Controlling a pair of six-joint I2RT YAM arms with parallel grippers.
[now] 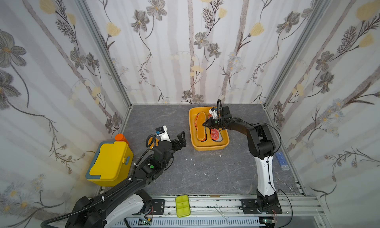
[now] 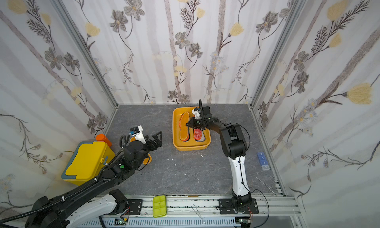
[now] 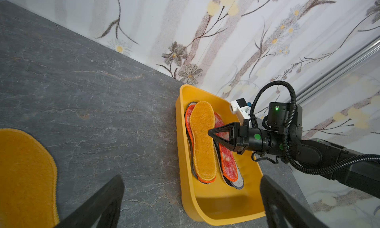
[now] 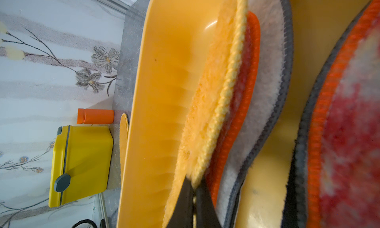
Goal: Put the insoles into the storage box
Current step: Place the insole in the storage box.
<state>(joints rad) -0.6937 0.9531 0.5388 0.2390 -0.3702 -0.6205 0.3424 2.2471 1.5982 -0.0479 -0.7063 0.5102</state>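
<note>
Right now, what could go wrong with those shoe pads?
The right gripper is shut on the edge of the top yellow insole; rising without letting go could drag it from the tray. The other yellow insole lies flat on the table, hard for the open left gripper to pinch.

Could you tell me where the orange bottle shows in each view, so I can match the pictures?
Top view: orange bottle left of centre, behind the lidded box.
Top view: also left of centre, behind the lidded box.
Left wrist: not in it.
Right wrist: left of middle, next to the lidded box.
Shared landmark: storage box, in all views but the left wrist.
</note>
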